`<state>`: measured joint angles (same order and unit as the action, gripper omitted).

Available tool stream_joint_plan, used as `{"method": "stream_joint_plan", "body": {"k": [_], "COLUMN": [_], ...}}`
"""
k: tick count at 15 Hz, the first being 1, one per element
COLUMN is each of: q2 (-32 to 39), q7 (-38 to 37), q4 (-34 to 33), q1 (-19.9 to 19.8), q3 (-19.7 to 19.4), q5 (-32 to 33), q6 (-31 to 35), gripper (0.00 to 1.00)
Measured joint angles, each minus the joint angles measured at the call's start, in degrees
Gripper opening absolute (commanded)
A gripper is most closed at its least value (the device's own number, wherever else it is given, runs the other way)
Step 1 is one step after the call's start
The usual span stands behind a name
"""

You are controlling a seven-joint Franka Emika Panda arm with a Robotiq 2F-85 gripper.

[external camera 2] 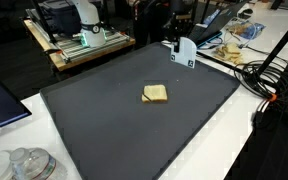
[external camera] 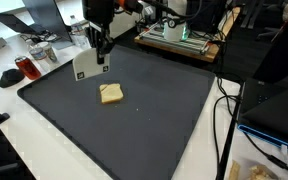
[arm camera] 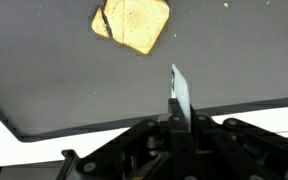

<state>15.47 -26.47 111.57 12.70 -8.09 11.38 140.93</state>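
Note:
My gripper (external camera: 101,52) is shut on a thin white flat card (external camera: 84,66) and holds it upright at the far edge of a dark grey mat (external camera: 154,120). In the wrist view the card (arm camera: 180,92) shows edge-on between the jaws (arm camera: 179,122). A slice of toasted bread (external camera: 111,93) lies flat near the middle of the mat, a short way in front of the card and apart from it. In both exterior views it is plain to see, and the bread (external camera 2: 155,94) lies below the gripper (external camera 2: 177,44) and card (external camera 2: 185,52). It also shows at the top of the wrist view (arm camera: 132,24).
A wooden board with electronics (external camera: 179,40) stands behind the mat. A red and black object (external camera: 22,68) and a clear container (external camera: 42,54) sit on the white table beside it. Cables (external camera: 224,120) run along one mat edge. Food pieces (external camera 2: 234,45) lie well away from the gripper.

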Motion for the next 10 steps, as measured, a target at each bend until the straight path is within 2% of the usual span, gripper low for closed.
{"method": "stream_joint_plan", "body": {"k": [2, 6, 10], "q2": [3.58, 10.52, 18.02], "q7": [-8.57, -23.71, -32.80], "q4": [-3.64, -11.72, -20.46], "q1": [4.32, 7.79, 9.23], "q3": [-2.76, -1.16, -0.48], "q5": [3.55, 8.77, 11.74], "q6": [-3.21, -13.39, -21.80], "gripper": [0.01, 0.01, 0.01]}}
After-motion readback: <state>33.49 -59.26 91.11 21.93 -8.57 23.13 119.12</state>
